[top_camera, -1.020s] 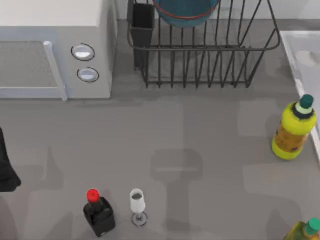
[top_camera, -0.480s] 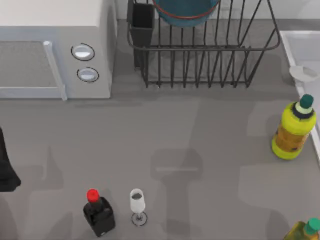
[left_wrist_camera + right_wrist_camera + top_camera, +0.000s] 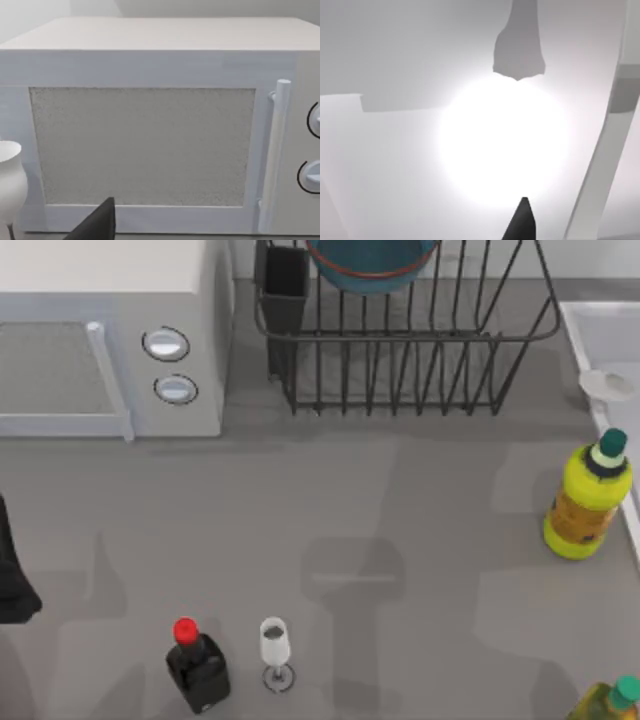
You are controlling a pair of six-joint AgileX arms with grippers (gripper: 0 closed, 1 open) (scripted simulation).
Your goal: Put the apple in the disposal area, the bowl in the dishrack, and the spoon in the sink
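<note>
- Left gripper (image 3: 97,226) is parked low, facing the microwave (image 3: 145,125); its door stands straight ahead of it. I cannot tell its grip state.
- From above, the left arm (image 3: 12,580) sits at the table's left edge.
- Bowl (image 3: 370,260) is in the dishrack (image 3: 400,370), well apart from that arm, beyond the microwave.
- Spoon (image 3: 606,387) lies in the sink (image 3: 600,312), its oval head pale against the basin, across the table from the left arm.
- Right gripper (image 3: 521,222) hangs over a pale surface with a bright glare; grip state, cannot tell, and I can't place the spoon against it.
- Black bottle (image 3: 196,668) and glass (image 3: 275,648) stand nearest the left arm.
</note>
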